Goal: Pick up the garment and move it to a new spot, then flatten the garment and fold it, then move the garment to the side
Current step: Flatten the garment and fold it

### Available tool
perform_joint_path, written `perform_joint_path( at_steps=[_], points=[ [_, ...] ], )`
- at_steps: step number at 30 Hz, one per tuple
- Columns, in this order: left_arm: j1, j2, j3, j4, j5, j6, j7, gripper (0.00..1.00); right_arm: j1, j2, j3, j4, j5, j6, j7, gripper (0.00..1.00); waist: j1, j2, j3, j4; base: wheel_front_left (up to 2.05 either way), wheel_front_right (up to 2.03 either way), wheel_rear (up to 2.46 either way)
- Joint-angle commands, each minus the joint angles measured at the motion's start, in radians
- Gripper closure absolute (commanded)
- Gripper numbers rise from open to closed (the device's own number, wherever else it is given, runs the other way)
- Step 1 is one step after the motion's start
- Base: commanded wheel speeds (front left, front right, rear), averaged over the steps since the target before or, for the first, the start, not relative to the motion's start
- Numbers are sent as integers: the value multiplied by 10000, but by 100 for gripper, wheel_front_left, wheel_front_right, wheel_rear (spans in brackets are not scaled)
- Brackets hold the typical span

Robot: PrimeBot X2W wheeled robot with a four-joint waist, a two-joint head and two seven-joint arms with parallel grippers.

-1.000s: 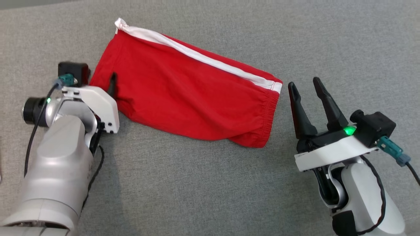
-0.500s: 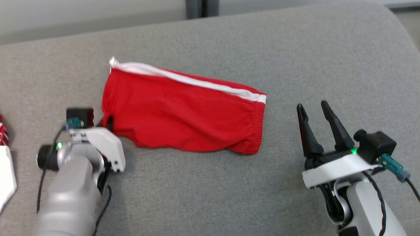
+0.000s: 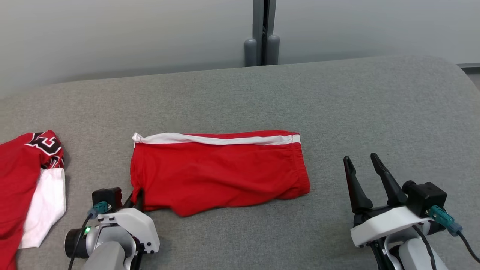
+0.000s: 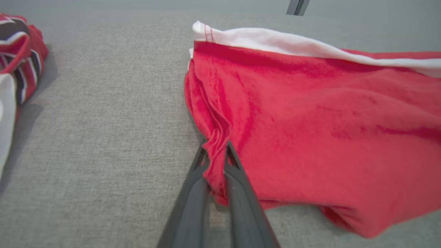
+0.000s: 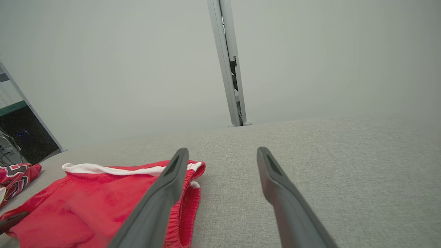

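Folded red shorts (image 3: pixel 221 170) with a white side stripe lie on the grey padded surface (image 3: pixel 262 93), stripe at the far edge, waistband to the right. My left gripper (image 3: pixel 135 195) is shut on the shorts' near left hem; in the left wrist view the cloth (image 4: pixel 310 113) bunches between the dark fingers at the left gripper (image 4: pixel 216 151). My right gripper (image 3: pixel 361 159) stands open to the right of the waistband, apart from it. The right wrist view shows the right gripper (image 5: pixel 222 153) with nothing between its fingers and the shorts (image 5: pixel 86 196) at lower left.
A second red and white garment (image 3: pixel 26 187) with black lettering lies heaped at the left edge, also seen as the striped heap (image 4: pixel 17 55) in the left wrist view. A grey wall with a vertical post (image 3: pixel 262 33) rises behind the surface, which curves off at the far right.
The head camera has tilted up, bringing the wall and the other garment into view. The shorts now lie straighter, stripe parallel to the far edge; my left gripper still holds their corner.
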Motion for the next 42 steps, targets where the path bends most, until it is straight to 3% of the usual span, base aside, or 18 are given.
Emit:
perform_joint_path(
  at_steps=[1,2,3,9,13,23,31,32,33,34,35,42],
  points=[
    [290,36,42,-344,-20,110,-61,65,109,-64,25,58,-52,1,-1,0,0,0,-44,138,0,0,0],
    [482,29,47,-605,-27,148,-53,36,108,-63,36,85,-65,1,-1,0,0,0,-37,182,0,0,0],
    [675,26,46,-924,-5,212,-56,0,104,-63,59,112,-59,1,-1,0,0,0,-23,223,0,0,0],
    [1681,3,-53,-2988,291,546,-58,0,-129,-62,155,475,43,1,-1,0,0,0,209,664,0,0,0],
    [2136,1,-250,-3929,408,488,-59,0,-396,-64,303,977,172,1,-1,0,0,0,367,1064,0,0,0],
    [2485,-1,-826,-4658,148,493,-60,0,-1231,-69,-17,3058,71,1,1,0,0,0,760,2261,0,0,0],
    [2577,-5,-880,-4832,232,469,-60,0,-1189,-58,21,4335,392,-1,15,0,0,0,876,2658,0,0,0],
    [2591,-5,-883,-4858,232,473,-60,0,-1170,-49,91,4425,464,-1,16,25,0,0,874,2663,0,0,0],
    [2598,-5,-895,-4907,235,478,-61,0,-1159,-47,147,4473,571,-1,26,68,0,0,876,2663,0,0,0],
    [2603,-5,-905,-4950,237,490,-61,0,-1173,-46,158,4480,632,-1,26,96,0,0,871,2654,0,0,0],
    [2600,-5,-916,-5000,231,498,-61,0,-1184,-44,171,4474,749,-1,26,100,0,0,870,2641,0,0,0],
    [2658,-2,-955,-5139,273,525,-61,0,-1234,-99,-86,4062,1186,-2,9,100,0,0,743,2404,0,0,0]
  ],
)
